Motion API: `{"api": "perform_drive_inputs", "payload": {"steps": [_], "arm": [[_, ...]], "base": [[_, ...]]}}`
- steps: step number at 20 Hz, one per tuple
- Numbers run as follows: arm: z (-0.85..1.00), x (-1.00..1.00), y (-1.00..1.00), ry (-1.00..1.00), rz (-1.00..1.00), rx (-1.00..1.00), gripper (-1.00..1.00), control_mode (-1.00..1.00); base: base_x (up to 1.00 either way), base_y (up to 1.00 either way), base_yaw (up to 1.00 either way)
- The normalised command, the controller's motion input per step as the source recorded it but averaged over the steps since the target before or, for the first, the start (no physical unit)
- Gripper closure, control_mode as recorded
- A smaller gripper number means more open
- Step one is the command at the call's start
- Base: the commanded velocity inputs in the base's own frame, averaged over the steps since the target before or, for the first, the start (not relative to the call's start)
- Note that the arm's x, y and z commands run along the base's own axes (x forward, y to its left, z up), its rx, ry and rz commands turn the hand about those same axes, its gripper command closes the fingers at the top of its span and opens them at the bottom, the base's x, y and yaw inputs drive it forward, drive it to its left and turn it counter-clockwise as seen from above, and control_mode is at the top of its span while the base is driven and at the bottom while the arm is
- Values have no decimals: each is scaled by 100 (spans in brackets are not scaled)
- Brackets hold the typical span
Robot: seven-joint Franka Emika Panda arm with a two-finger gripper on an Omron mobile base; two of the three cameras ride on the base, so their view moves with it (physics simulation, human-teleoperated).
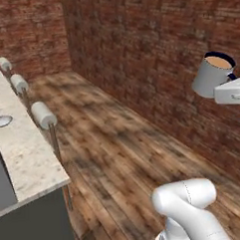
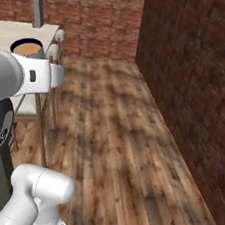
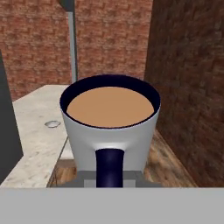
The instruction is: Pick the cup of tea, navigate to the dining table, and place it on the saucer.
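Closest to my hand camera sits the cup of tea (image 3: 109,131), brown liquid level under its dark rim, dark handle facing me. My gripper (image 3: 109,177) is clamped narrowly on that handle, as far as I can see past the cup. From the left base view the cup (image 1: 213,76) hangs high above the wooden floor (image 1: 123,142). Off to the left lies the dining table (image 1: 24,152) with stools (image 1: 43,114) alongside; what looks like the saucer (image 1: 1,120) rests on it.

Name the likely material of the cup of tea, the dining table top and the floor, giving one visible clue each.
Cup of tea: probably glazed ceramic; smooth grey wall with soft sheen.
Dining table: polished stone, perhaps marble; beige speckled thick slab.
Floor: worn wooden planks; visible grain and board seams.
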Motion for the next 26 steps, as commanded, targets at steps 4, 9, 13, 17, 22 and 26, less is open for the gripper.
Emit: {"api": "perform_drive_inputs", "payload": {"steps": [4, 9, 13, 17, 22, 26], "arm": [[0, 0, 0, 0, 0, 0, 100, 100], [0, 0, 0, 0, 0, 0, 100, 100], [0, 0, 0, 0, 0, 0, 100, 100], [0, 0, 0, 0, 0, 0, 100, 100], [0, 0, 0, 0, 0, 0, 100, 100], [0, 0, 0, 0, 0, 0, 100, 100]], "base": [[100, -78, 61], [100, -76, 62], [100, -68, 66], [100, -60, 70], [100, -63, 68], [94, -68, 67]]}}
